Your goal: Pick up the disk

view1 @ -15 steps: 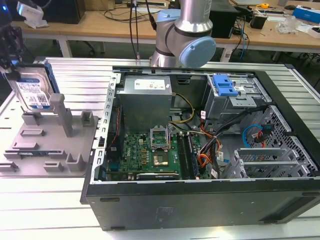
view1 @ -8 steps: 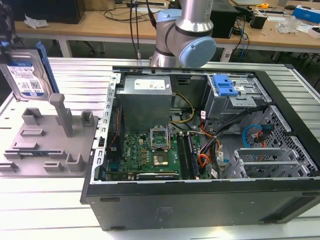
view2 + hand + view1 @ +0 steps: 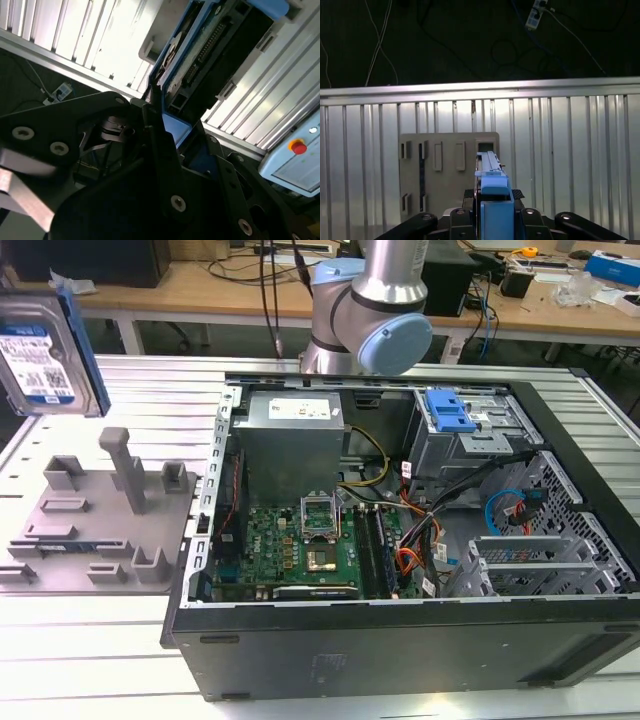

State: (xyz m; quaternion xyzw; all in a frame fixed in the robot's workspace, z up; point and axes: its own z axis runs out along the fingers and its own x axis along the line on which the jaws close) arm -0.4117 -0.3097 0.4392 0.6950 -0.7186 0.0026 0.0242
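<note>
The disk (image 3: pixel 40 355) is seen at about ten o'clock in the exterior view. It is raised clear of the table (image 3: pixel 100 670) and stood nearly upright, above the grey fixture (image 3: pixel 100 515). Its blue-and-white label is turned towards the camera, silver metal is shown around it, and a blue rail runs down the edge nearer the case. What holds it cannot be made out in that view. The arm (image 3: pixel 375 320) is caught at twelve o'clock, behind the open computer case (image 3: pixel 400 640), which lies at three o'clock from the fixture.

In both wrist views the grip is shown. In the first wrist view the disk (image 3: pixel 490 170) is met edge-on as a thin silver strip capped by a blue rail, and it is wedged between the black parts of the gripper (image 3: pixel 495 212). The fixture (image 3: pixel 447 165) is seen from straight above on the ribbed table, well below the disk.

In the second wrist view the underside of the disk (image 3: pixel 200 50) is exposed. A dark circuit board, a connector row and the blue rail are visible, the first two of which are not offered by the exterior view. A dark finger (image 3: pixel 151 112) of the gripper (image 3: pixel 170 125) is pressed along that rail, so the jaws are judged to be clamped on the disk. A pale control pendant (image 3: pixel 295 165) with a red button is picked up at the edge.
</note>
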